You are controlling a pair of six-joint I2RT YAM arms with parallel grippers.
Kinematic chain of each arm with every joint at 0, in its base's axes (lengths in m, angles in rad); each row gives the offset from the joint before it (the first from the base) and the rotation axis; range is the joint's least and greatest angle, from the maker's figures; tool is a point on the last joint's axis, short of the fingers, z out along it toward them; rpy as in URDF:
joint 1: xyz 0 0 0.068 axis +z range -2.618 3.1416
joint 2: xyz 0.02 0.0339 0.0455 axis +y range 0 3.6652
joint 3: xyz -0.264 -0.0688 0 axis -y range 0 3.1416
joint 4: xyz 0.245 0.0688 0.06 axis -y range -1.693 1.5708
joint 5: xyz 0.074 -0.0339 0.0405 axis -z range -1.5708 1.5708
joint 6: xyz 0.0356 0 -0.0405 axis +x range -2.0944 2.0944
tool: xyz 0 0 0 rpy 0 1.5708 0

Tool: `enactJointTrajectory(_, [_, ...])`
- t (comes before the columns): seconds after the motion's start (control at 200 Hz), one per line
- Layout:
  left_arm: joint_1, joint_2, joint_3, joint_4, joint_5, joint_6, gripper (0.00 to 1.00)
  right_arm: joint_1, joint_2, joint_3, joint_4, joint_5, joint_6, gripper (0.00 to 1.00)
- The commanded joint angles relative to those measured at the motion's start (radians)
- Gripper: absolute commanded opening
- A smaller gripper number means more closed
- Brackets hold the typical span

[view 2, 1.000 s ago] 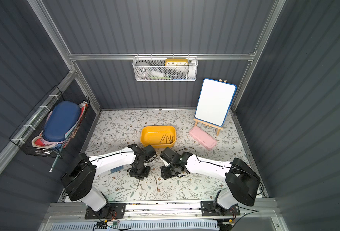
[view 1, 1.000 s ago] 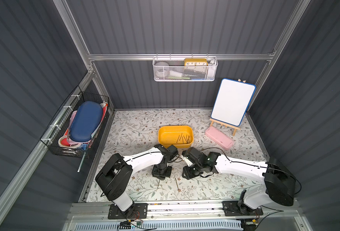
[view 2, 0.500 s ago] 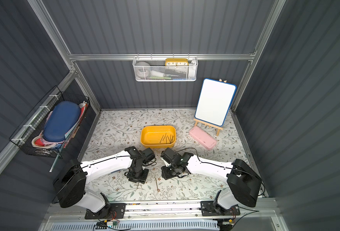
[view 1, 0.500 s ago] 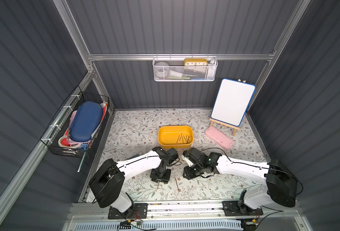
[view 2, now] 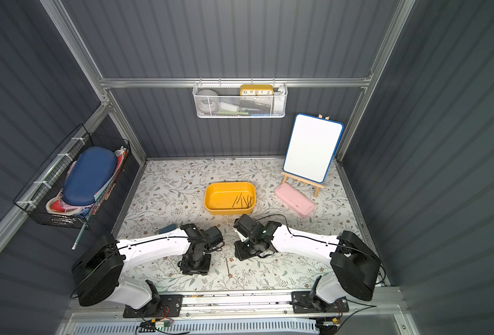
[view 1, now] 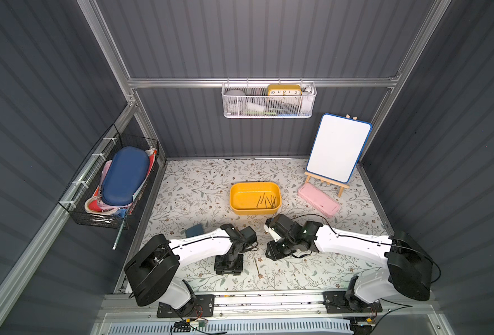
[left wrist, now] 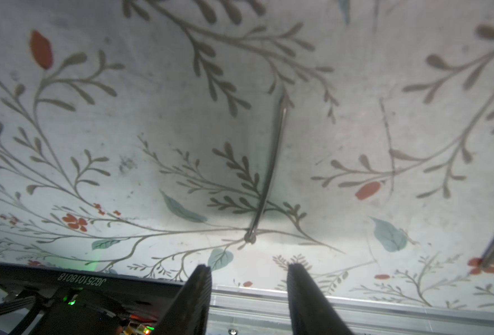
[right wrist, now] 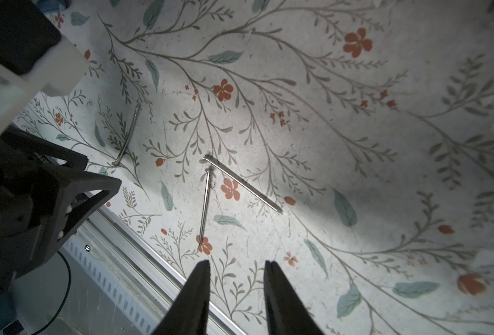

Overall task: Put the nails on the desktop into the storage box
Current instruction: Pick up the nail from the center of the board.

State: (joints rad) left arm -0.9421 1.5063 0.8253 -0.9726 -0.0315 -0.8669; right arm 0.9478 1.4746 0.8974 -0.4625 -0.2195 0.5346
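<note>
We find the left pincer [left wrist: 248, 269] hanging low over the tabletop [view 1: 199, 188], its jaws at a middling gap with nothing between them. We read that as a line-up for a pick. One nail [left wrist: 269, 168] lies flat just ahead of the tips, its round head nearest them and its shaft running away, so the gap is there to straddle a very thin shaft. The right pincer [right wrist: 237, 264] is set much the same, jaws somewhat apart and empty. It faces two more nails [right wrist: 243, 184] whose heads almost meet in a V, and a third lies apart from that pair, near the left pincer. In both top views the two pincers stand near each other at lower centre, and only a single nail shows between them as a faint dark line.

The storage box [view 1: 251, 211] sits at the centre of the frame, just above the pincers, which we judge keeps each carry short. A handful of nails [view 1: 266, 200] already lies crossed at its right end.

The nails are slim, straight grey metal with a dull shine, a small flat head and a pointed tip. Lying flat on the print they pass easily for its twigs.
</note>
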Motion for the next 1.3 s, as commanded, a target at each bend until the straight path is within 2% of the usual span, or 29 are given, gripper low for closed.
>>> enactJointTrajectory(0.0, [-0.002,0.022,-0.008,0.027,-0.029,-0.040,0.46,-0.003,-0.008,0.003,0.002,-0.008,-0.004,0.36])
enactJointTrajectory(0.075, [-0.002,0.031,-0.008,0.024,-0.041,-0.043,0.44,-0.004,-0.008,0.004,0.002,-0.007,-0.006,0.36])
enactJointTrajectory(0.26, [-0.004,0.075,0.009,0.013,-0.060,-0.039,0.27,-0.003,-0.017,0.011,-0.001,-0.010,-0.011,0.36])
enactJointTrajectory(0.565, [-0.018,0.125,0.026,-0.006,-0.102,-0.062,0.31,-0.003,-0.056,-0.002,-0.007,-0.005,-0.022,0.36])
enactJointTrajectory(0.785, [-0.020,0.145,0.035,0.005,-0.093,-0.057,0.18,-0.003,-0.064,0.000,-0.010,-0.007,-0.029,0.36])
enactJointTrajectory(0.885, [-0.021,0.155,0.040,0.006,-0.087,-0.051,0.16,-0.003,-0.066,0.008,-0.018,-0.009,-0.034,0.36])
enactJointTrajectory(1.066, [-0.021,0.157,0.039,0.015,-0.087,-0.037,0.00,-0.003,-0.073,0.003,-0.022,-0.004,-0.036,0.36])
enactJointTrajectory(1.186, [-0.021,0.148,0.038,0.036,-0.070,-0.022,0.00,-0.004,-0.075,0.001,-0.020,-0.004,-0.033,0.36])
enactJointTrajectory(1.296, [-0.021,0.122,-0.009,0.109,-0.011,-0.020,0.00,-0.003,-0.079,0.002,-0.019,0.000,-0.034,0.36])
